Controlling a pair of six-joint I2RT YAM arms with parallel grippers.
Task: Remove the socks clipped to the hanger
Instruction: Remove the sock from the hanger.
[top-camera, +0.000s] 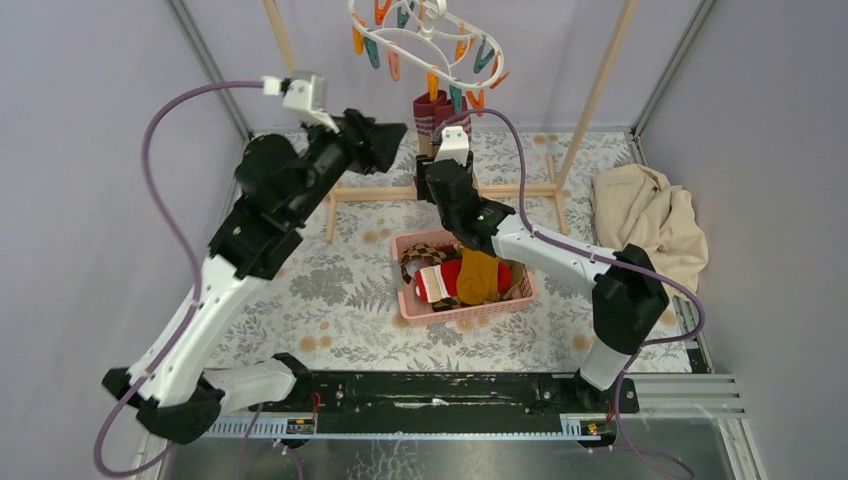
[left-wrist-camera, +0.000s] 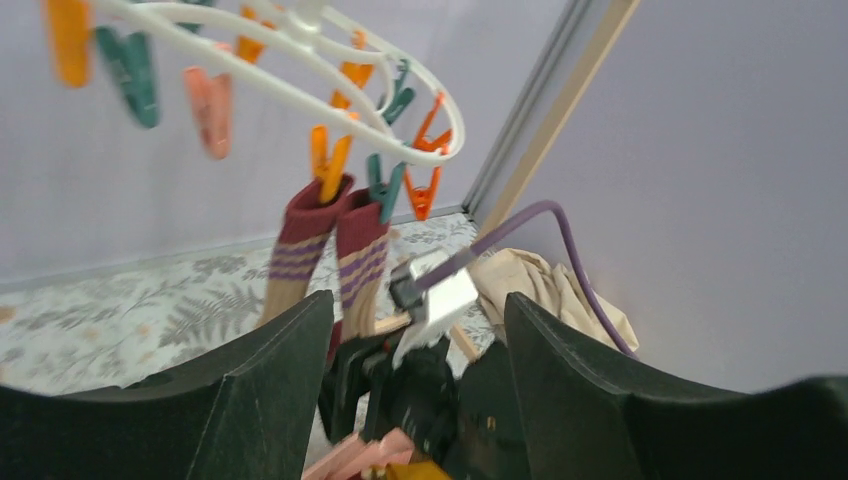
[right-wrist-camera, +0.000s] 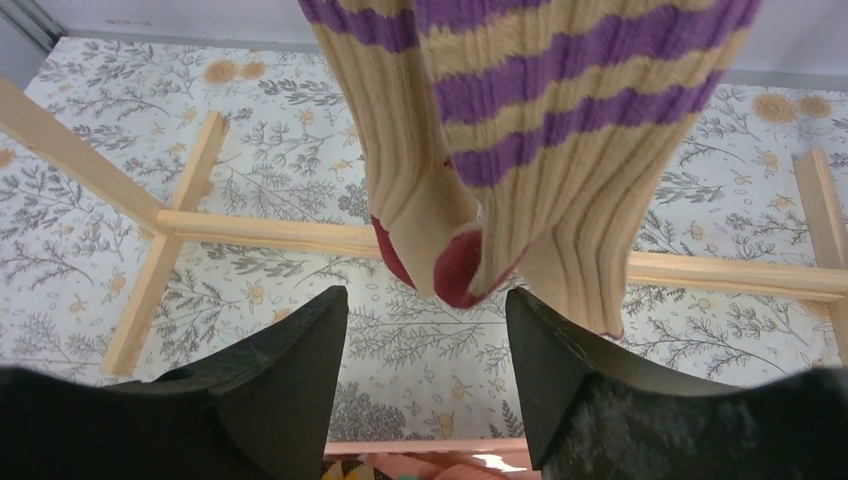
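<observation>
Floral table cover (right-wrist-camera: 60, 300) below. Right gripper (right-wrist-camera: 425, 300) spread wide, pinching nothing, striped socks (right-wrist-camera: 560, 130) dangling just above the gap. Left gripper (left-wrist-camera: 418, 300) spread too, empty, hanger (left-wrist-camera: 280, 88) high beyond its tips. Risks catching only a toe, slipping off, or yanking the hanger off its hook.
</observation>
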